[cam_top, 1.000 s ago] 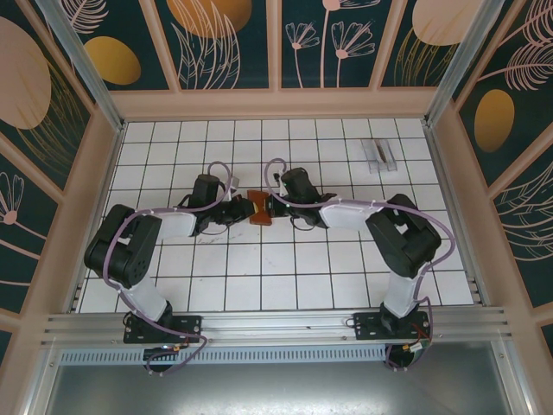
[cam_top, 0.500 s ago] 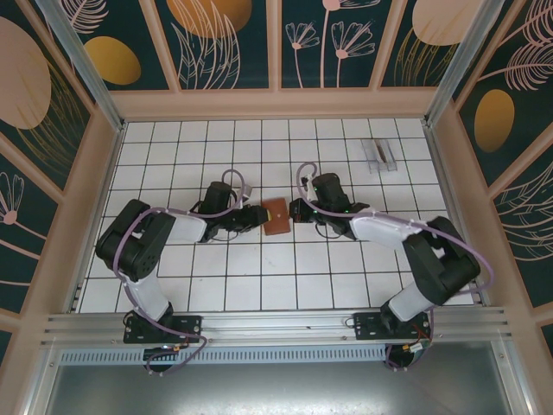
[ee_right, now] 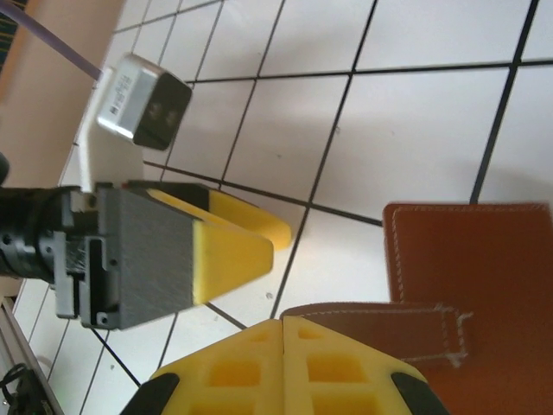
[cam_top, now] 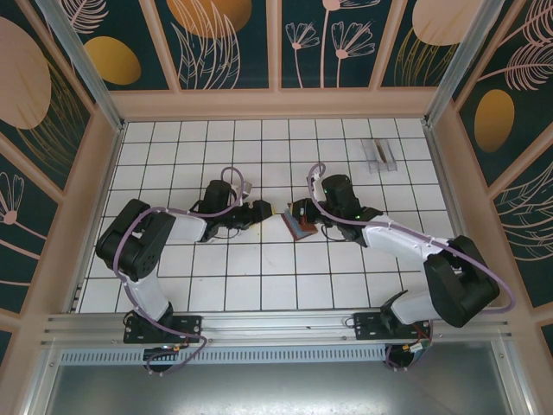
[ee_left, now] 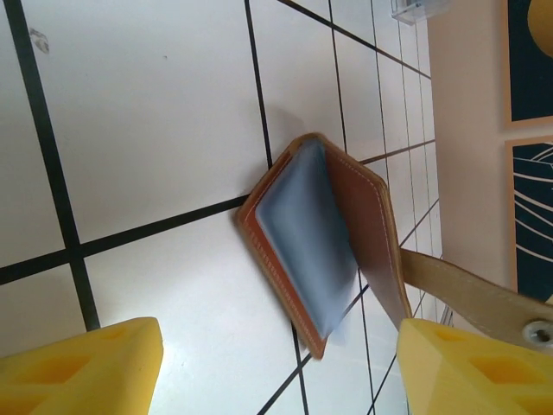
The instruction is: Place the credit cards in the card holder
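The right gripper (ee_right: 282,350) is pressed together, apparently pinching the strap (ee_right: 371,333) of the brown leather card holder (ee_left: 298,229) to prop it half-open mid-way across the table (cam_top: 259,268), while the left gripper (cam_top: 263,209) stands spread just beside it and the credit cards (cam_top: 380,154) lie well apart, far right.

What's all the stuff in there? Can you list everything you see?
wallet: one, reddish-brown with blue-grey inside, mid-table, open and tipped up
cards: small bunch, too small to count, grey-silver, far right of the table
table: one, white tiles with dark lines
walls: dark teal with flower pictures, all around the table
left arm: one, black and white, bolted at the near edge
right arm: one, black and white, bolted at the near edge
left gripper: one, yellow fingers, open, just left of the wallet
right gripper: one, yellow fingers, shut on the wallet
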{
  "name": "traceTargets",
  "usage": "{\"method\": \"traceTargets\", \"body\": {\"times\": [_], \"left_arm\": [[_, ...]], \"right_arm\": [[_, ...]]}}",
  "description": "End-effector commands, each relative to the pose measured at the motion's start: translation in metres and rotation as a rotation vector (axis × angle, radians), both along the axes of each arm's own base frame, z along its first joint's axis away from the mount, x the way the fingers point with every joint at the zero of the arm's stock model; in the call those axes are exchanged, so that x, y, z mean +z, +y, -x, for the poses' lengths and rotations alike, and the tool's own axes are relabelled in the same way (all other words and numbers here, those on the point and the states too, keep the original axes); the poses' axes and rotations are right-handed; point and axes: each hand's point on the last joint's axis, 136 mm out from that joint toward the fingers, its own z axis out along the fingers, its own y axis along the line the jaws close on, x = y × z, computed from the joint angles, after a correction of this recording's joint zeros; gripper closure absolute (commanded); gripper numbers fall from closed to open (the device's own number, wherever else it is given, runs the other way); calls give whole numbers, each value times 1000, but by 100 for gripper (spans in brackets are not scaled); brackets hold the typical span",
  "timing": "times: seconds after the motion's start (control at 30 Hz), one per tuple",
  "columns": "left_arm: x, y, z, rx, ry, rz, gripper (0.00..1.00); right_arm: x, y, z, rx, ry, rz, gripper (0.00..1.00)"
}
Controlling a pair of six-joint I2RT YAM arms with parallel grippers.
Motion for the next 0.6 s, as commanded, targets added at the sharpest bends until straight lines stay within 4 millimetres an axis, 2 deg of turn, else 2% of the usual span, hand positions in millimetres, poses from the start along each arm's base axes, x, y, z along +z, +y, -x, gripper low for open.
{"method": "traceTargets", "body": {"times": [0.0, 0.1, 0.2, 0.23, 0.33, 0.43, 0.57], "left_arm": [[-8, 0, -8, 11, -13, -17, 30], [-17, 0, -9, 14, 3, -31, 32], [-17, 1, -10, 18, -2, -35, 33], [-18, 1, -10, 19, -3, -39, 33], [-15, 1, -11, 12, -11, -47, 33], [-8, 1, -11, 9, -27, -41, 34], [-2, 8, -9, 37, -32, -48, 35]], "right_arm": [[-5, -7, -2, -17, -5, 8, 100], [-9, -17, -5, -46, -1, 29, 100], [-12, -26, -4, -60, 15, 29, 100], [-12, -37, -12, -94, 21, 24, 100], [-9, -50, -15, -109, 61, -23, 100], [4, -41, -11, -54, 77, -65, 100], [23, -15, -5, -55, 100, -137, 100]]}}
